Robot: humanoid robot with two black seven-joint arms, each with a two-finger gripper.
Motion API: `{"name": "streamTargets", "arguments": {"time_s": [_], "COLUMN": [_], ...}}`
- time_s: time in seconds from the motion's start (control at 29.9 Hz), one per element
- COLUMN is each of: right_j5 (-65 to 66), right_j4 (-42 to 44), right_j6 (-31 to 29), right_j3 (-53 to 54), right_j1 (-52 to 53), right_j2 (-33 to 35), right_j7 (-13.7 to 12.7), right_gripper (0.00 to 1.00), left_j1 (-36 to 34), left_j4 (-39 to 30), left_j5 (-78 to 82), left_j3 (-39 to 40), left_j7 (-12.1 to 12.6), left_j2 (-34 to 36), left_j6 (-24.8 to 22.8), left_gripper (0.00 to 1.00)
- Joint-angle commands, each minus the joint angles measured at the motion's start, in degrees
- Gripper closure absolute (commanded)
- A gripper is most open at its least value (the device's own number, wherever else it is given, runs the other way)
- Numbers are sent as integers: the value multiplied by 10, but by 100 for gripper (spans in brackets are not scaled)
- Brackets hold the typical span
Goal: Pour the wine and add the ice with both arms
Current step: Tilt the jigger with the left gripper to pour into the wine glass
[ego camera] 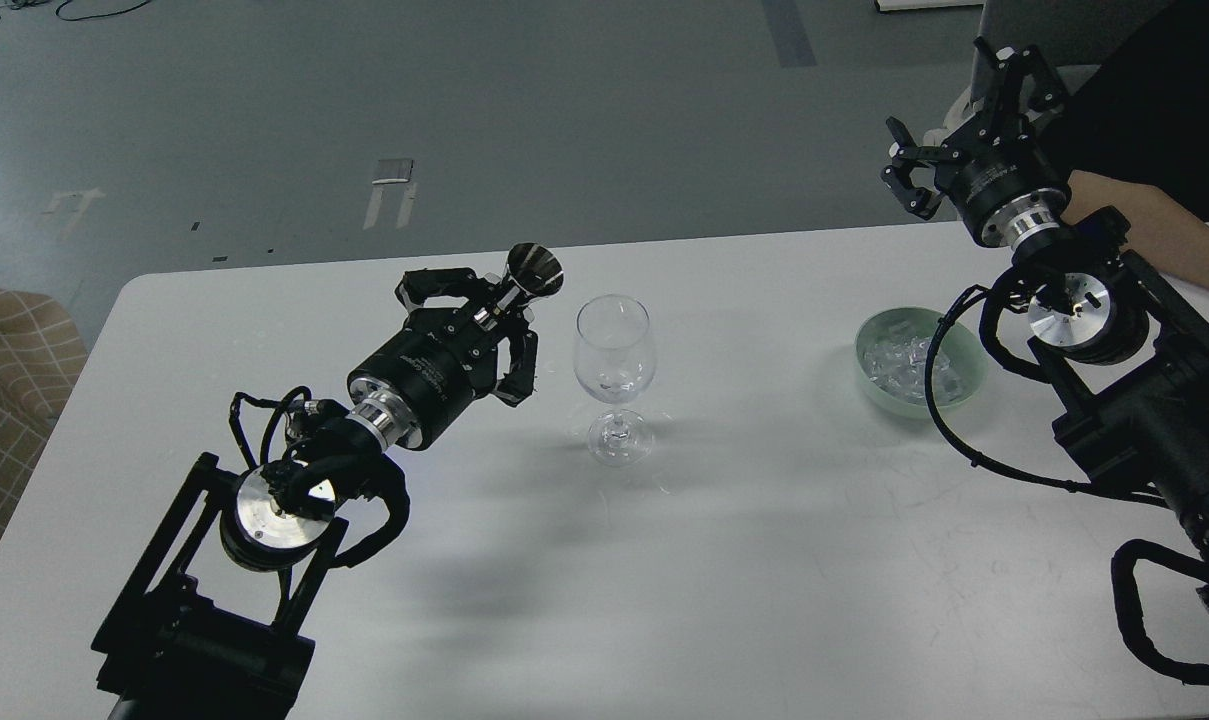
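Left gripper (484, 330) is closed around a metal jigger (524, 280), its flared mouth sticking out toward 1 o'clock. The jigger's other end is hidden inside the claw, so only the top end is readable. The mouth sits just beside the wine glass (614, 375), at its 10 o'clock, not touching the rim.

The glass stands upright mid-table (664, 580); can't tell any liquid in it, the bowl is too clear against the white top.

Right gripper (949, 115) is up at 1 o'clock of the frame, over the table's far edge, fingers spread wide, nothing between them.

The ice (899, 362) lies in a pale green bowl (869, 340) at 3 o'clock from the glass, well apart from it. A black cable from the right arm crosses in front of the bowl's right side and hides part of it. Cube count not readable.

A person's bare forearm (1154, 235) enters at the right edge, behind the right arm, cut off by the frame.
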State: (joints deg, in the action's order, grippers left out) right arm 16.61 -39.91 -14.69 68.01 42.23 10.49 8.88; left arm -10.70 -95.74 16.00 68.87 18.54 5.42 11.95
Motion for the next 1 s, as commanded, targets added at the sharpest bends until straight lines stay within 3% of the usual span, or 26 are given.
{"name": "streamTargets", "arguments": {"time_s": [0.0, 0.97], "right_j5": [0, 0], "right_j4": [-1, -1], "right_j6": [0, -1], "right_j3": [1, 3], "right_j1": [-1, -1], "right_j2": [0, 0], "right_j7": [0, 0], "right_gripper": [0, 0], "left_j1": [-8, -48], "left_j4": [3, 52], "left_j5": [17, 72], "left_j3": [-6, -25], "left_j7": [-1, 4], "left_j2": [-1, -16], "left_j6": [0, -1], "left_gripper": [100, 100]}}
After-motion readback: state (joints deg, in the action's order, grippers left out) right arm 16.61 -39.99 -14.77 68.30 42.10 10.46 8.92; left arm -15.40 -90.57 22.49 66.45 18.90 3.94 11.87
